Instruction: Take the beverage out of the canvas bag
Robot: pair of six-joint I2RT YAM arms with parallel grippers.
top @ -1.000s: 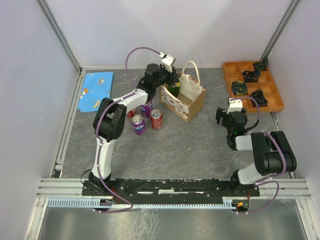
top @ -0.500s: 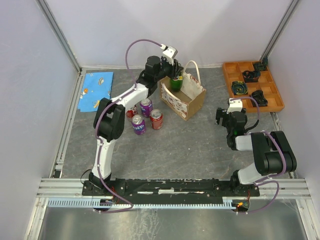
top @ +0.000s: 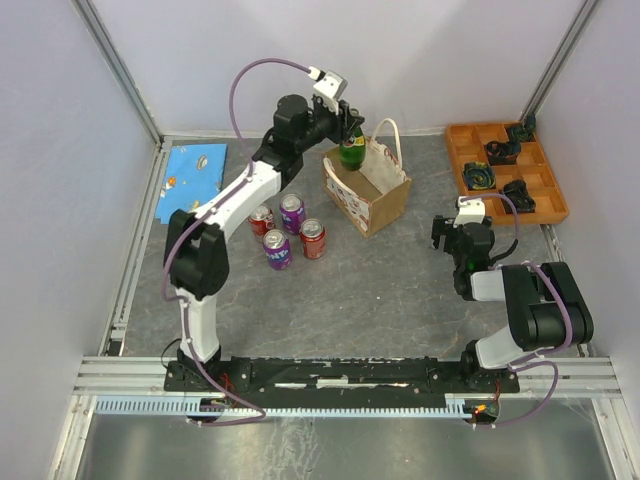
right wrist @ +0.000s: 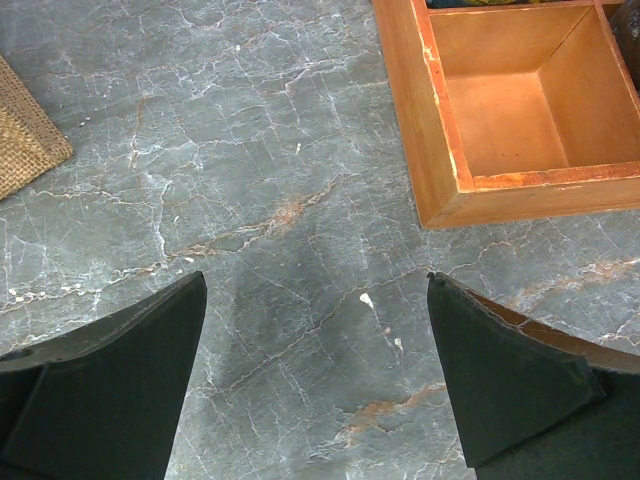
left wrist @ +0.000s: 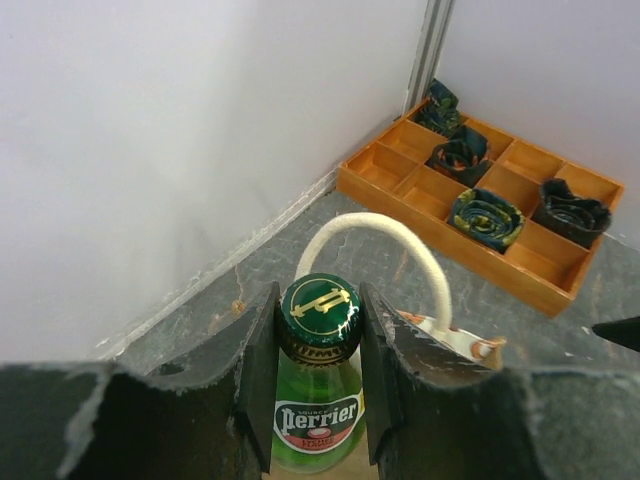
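Observation:
The beverage is a green glass Perrier bottle point(left wrist: 318, 420) with a green cap. My left gripper point(left wrist: 318, 305) is shut on its neck just under the cap. From the top view the bottle point(top: 350, 156) hangs upright under the left gripper point(top: 347, 136), over the back left corner of the canvas bag point(top: 372, 200), with its base about level with the rim. The bag's white handle point(left wrist: 405, 245) arcs behind the bottle. My right gripper point(right wrist: 315, 290) is open over bare table, right of the bag, with nothing between its fingers.
Several soda cans point(top: 290, 228), purple and red, stand left of the bag. An orange compartment tray point(top: 505, 170) with dark rolled items sits at the back right; its near corner point(right wrist: 440, 130) lies just ahead of the right gripper. A blue sheet point(top: 195, 178) lies at the back left.
My left gripper has risen with the bottle, drawing it up from inside the bag to about rim level. The right arm has not moved.

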